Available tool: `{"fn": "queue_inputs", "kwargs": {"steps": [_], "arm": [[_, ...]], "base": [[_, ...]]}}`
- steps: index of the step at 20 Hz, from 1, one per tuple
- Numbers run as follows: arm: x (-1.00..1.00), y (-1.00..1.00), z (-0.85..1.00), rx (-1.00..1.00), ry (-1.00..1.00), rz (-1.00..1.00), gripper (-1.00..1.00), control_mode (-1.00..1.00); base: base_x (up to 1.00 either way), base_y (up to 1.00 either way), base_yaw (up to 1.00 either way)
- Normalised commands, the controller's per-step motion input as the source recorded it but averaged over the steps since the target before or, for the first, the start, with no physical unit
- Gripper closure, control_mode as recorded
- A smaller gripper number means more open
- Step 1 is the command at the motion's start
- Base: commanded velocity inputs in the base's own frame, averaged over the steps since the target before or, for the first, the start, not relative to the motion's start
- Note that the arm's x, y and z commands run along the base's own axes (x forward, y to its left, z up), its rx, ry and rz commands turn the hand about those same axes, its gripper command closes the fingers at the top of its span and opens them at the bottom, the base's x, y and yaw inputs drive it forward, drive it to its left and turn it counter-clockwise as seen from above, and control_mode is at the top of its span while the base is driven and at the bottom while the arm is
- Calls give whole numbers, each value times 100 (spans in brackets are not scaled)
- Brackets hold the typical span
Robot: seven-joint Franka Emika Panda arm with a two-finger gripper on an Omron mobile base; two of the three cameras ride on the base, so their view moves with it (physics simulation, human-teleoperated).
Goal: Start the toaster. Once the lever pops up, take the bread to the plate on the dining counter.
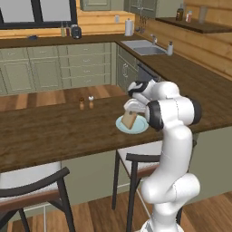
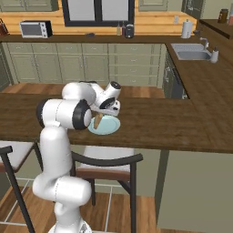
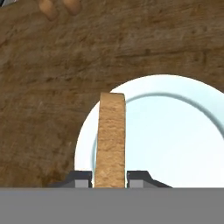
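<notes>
My gripper [image 1: 132,110] [image 2: 103,113] [image 3: 110,178] is shut on the bread [image 1: 129,120] [image 2: 98,122] [image 3: 110,135], a golden-tan slice held upright and edge-on. The slice hangs over the left part of the pale blue-green plate [image 1: 141,127] [image 2: 110,127] [image 3: 175,144], which lies on the dark wood dining counter [image 1: 54,131] [image 2: 173,123] [image 3: 48,96]. Whether the slice touches the plate I cannot tell. The toaster [image 1: 76,31] [image 2: 129,31] stands far off on the back worktop beside two slim bottles. Its lever is too small to make out.
Two small shakers [image 1: 86,103] [image 3: 49,8] stand on the counter left of the plate. Stools [image 1: 136,159] [image 2: 107,160] sit under the counter's near edge. A sink [image 1: 142,46] [image 2: 193,52] is at the far right, a microwave [image 2: 35,28] at the back left.
</notes>
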Motion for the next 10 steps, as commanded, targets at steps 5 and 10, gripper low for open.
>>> {"fn": "queue_inputs", "kwargs": {"steps": [5,10], "arm": [[17,-3,-13,3,0,2,-100,-100],[17,-6,-18,5,0,2,-100,-100]], "base": [[0,0,0],[0,0,0]]}}
